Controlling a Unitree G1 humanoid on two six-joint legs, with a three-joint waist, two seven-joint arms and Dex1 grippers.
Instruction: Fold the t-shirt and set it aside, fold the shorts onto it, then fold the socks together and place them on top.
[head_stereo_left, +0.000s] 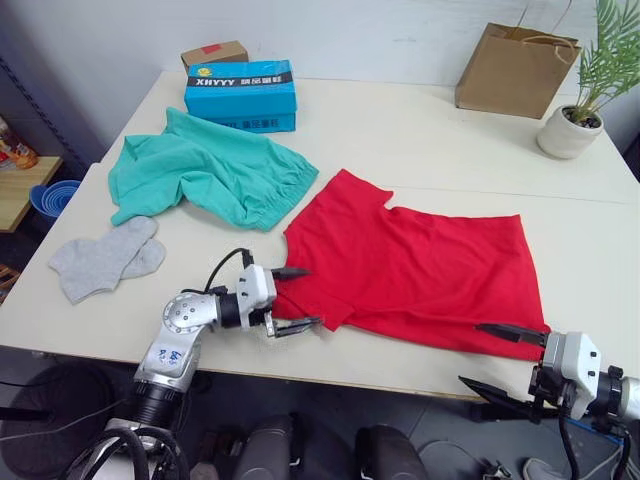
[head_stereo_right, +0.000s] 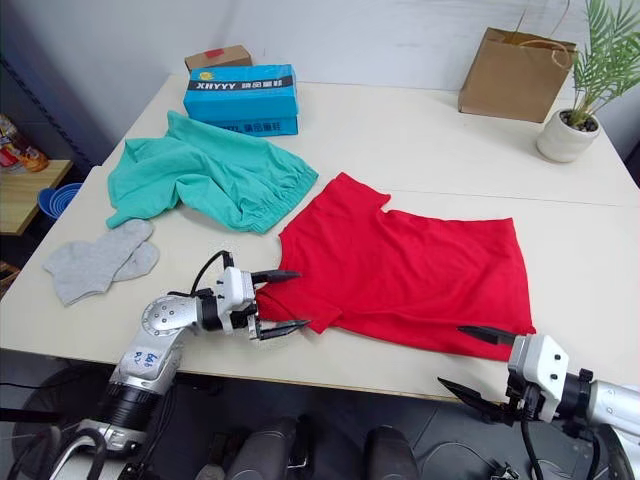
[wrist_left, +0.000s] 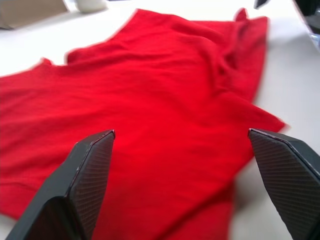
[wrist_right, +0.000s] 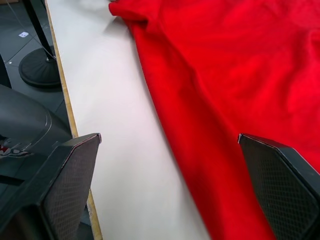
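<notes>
Left eye view showed the t-shirt (head_stereo_left: 415, 270) spread flat on the bench (head_stereo_left: 450, 140), with the left end effector (head_stereo_left: 297, 298) spread wide at its near sleeve edge, one finger above the cloth and one at the hem. The right end effector (head_stereo_left: 503, 357) hung at the bench's near edge, also spread, one finger over the shirt's near corner and holding nothing. Thin and limp, the shirt would likely drape, slide and bunch easily; pinching both near corners at the hem looked the sound hold. Beyond the left end effector lay the shorts (head_stereo_left: 205, 175), and out to its side the socks (head_stereo_left: 105, 257), both apart from the shirt. The bench was pale and smooth. Far past both end effectors sat a blue box (head_stereo_left: 241, 95), a paper bag (head_stereo_left: 515, 70) and a potted plant (head_stereo_left: 580, 110).
</notes>
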